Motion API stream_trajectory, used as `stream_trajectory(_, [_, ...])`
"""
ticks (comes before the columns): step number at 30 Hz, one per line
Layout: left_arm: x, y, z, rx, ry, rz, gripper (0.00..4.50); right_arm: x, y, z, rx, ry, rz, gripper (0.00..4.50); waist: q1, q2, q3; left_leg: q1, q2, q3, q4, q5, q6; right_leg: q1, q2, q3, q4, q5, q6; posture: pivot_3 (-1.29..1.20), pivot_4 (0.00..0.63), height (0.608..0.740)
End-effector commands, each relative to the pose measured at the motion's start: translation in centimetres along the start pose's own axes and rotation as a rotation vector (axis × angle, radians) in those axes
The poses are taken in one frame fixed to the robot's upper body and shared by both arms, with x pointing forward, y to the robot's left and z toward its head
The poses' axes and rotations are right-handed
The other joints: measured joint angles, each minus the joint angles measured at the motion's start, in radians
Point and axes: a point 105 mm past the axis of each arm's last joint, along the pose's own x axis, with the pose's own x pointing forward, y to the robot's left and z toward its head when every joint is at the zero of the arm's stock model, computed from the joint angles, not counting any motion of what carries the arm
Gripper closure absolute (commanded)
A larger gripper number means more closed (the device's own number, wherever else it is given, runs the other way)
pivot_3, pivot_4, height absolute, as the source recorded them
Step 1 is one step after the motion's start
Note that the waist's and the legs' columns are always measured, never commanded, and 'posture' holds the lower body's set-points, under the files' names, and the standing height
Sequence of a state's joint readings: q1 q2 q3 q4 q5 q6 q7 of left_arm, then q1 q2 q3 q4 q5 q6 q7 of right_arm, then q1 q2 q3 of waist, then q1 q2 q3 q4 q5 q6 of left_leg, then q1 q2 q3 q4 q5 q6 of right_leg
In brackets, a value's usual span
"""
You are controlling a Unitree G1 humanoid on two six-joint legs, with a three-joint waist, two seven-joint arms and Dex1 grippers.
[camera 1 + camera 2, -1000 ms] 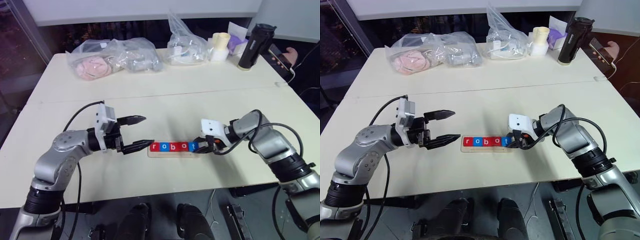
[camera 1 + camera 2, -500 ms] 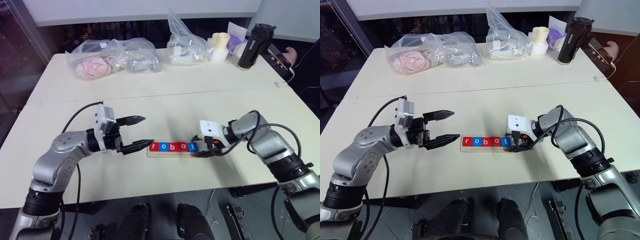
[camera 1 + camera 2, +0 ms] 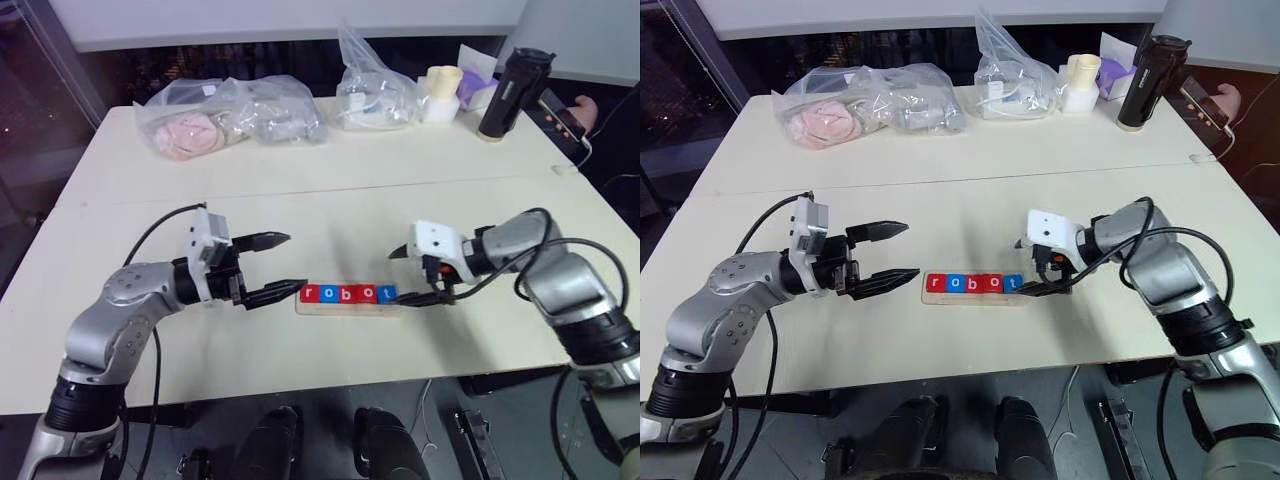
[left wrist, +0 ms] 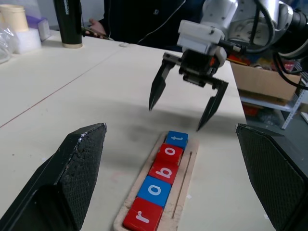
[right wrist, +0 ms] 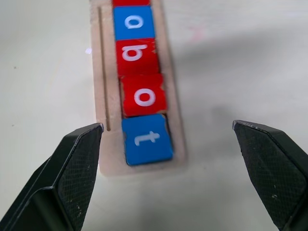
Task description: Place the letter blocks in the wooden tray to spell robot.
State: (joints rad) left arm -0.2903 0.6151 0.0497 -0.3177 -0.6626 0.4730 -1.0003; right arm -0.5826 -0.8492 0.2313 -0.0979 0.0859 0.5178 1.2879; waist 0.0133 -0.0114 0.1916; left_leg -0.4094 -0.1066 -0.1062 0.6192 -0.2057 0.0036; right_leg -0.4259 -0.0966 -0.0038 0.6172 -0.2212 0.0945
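Five blocks (image 3: 347, 293) spell "robot" inside the tray (image 3: 344, 307), lying on the surface (image 3: 300, 180) between both pincers. The right pincer (image 3: 403, 275) hangs released just above the "t" end; the left pincer (image 3: 290, 262) gapes empty beside the "r" end.

A: Tray status?
B: Wooden tray (image 4: 186, 174) flat on table (image 4: 72, 82). Five letter blocks (image 4: 159, 186) in a row, r-o-b-o-t: red, blue, red, red, blue.
A: Grippers?
B: Right gripper (image 4: 177, 113) just past the t end, fingers spread, holding nothing. Left gripper's fingers (image 4: 65, 175) wide apart, off beside the r end.
A: Background?
B: Black bottle (image 4: 68, 21), far edge.
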Motion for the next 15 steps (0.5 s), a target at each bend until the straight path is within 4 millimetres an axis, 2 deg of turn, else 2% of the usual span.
stream_trajectory(1, [0.0,-0.1,1.1,0.041,-0.020,-0.013,0.00,-0.4,0.4,0.0,-0.007,-0.005,-0.021,0.05,-0.001,0.000,0.000,0.000,0.000,0.000,0.000,0.000,0.000,0.000,0.000,0.000,0.000,0.000,0.000,0.00,0.150,0.740])
stream_trajectory(4, [0.1,-0.1,1.0,0.044,-0.018,-0.022,0.00,0.1,0.9,-0.4,-0.002,0.000,-0.012,0.05,-0.003,0.000,0.000,0.000,0.000,0.000,0.000,0.000,0.000,0.000,0.000,0.000,0.000,0.000,0.000,0.00,0.150,0.740])
stream_trajectory(15, [0.1,-0.1,1.2,0.047,-0.020,-0.024,0.00,1.7,0.1,-1.6,0.041,-0.002,-0.063,0.05,-0.001,0.000,0.000,0.000,0.000,0.000,0.000,0.000,0.000,0.000,0.000,0.000,0.000,0.000,0.000,0.00,0.150,0.740])
